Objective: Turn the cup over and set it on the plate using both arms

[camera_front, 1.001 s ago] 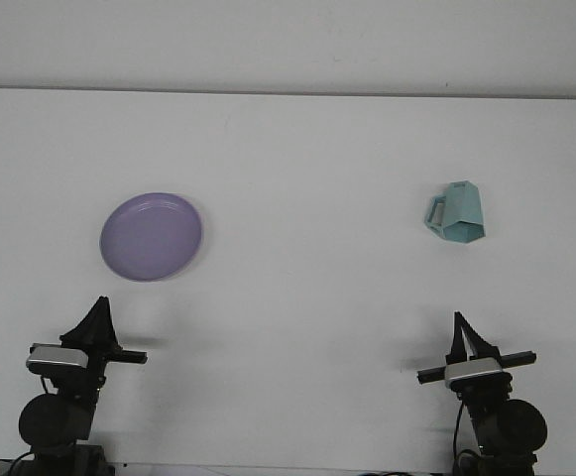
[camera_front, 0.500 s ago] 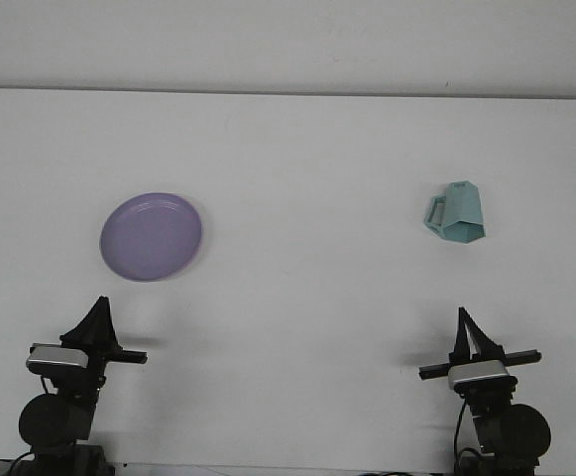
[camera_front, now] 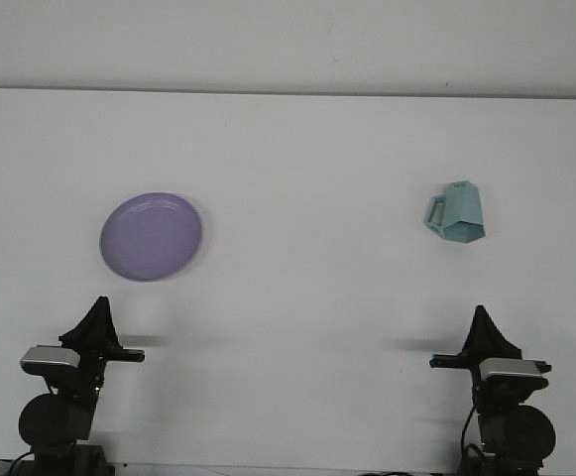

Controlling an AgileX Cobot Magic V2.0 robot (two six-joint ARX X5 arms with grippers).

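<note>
I see both arms low at the near edge of the view, folded over their round black bases. My left end effector [camera_front: 97, 309] sits at the bottom left, its dark fingers drawn together into a point aimed away from me. My right end effector [camera_front: 482, 319] sits at the bottom right in a matching pose, fingers likewise together, holding nothing.

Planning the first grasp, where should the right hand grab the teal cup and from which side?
Grip the teal cup across its faceted body, coming down from above and its right. The handle sticks out on its left, so that side is awkward, and the right hand is the nearer one.
</note>
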